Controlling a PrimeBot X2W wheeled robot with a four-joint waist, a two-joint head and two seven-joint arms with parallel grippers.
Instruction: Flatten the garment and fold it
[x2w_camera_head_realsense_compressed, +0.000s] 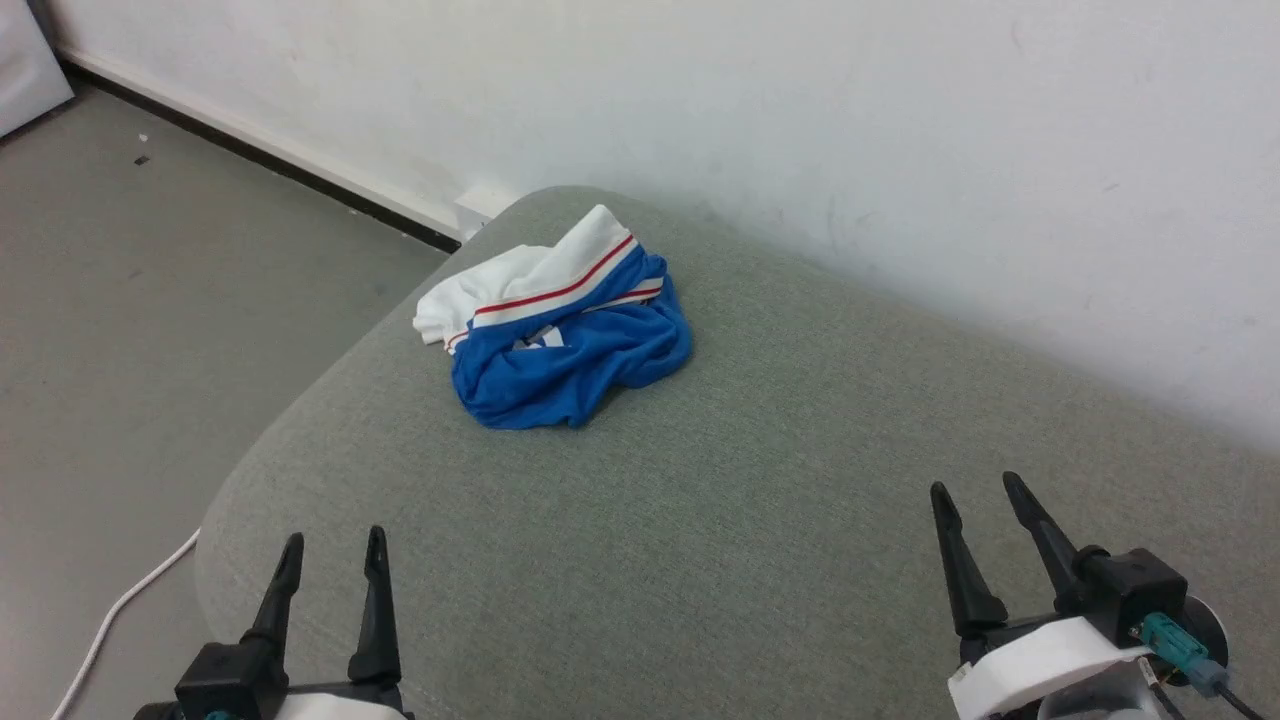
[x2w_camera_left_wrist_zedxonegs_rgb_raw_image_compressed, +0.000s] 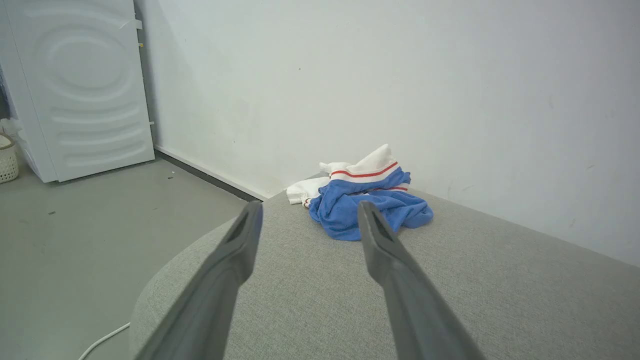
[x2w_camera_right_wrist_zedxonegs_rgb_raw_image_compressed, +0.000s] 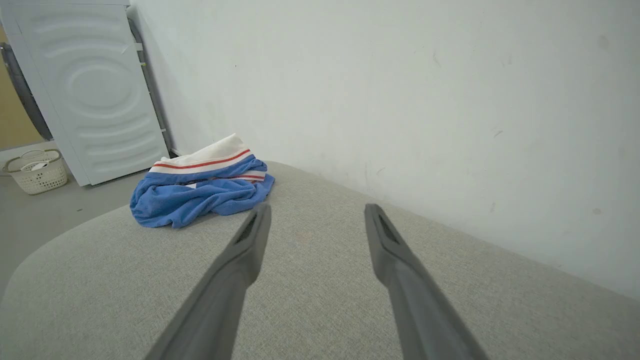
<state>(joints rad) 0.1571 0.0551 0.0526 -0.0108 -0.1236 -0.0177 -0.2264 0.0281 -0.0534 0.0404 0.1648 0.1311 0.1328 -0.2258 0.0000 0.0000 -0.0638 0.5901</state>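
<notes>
Royal-blue garment (x2w_camera_head_realsense_compressed: 570, 360), white sleeve, red stripes; grey-green cushion (x2w_camera_head_realsense_compressed: 750, 520).

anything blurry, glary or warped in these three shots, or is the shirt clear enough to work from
Head view: soft even light, no glare, the garment crisp, only the cushion's far edge hazes into the wall. Left wrist view: wide-angle stretch, the left gripper's fingers large and soft. Right wrist view: same stretch, the right gripper's fingers soft, the white appliance leaning.

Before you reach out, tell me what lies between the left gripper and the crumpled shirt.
Only bare grey-green cushion lies between the left gripper and the garment; the head view shows that stretch.
</notes>
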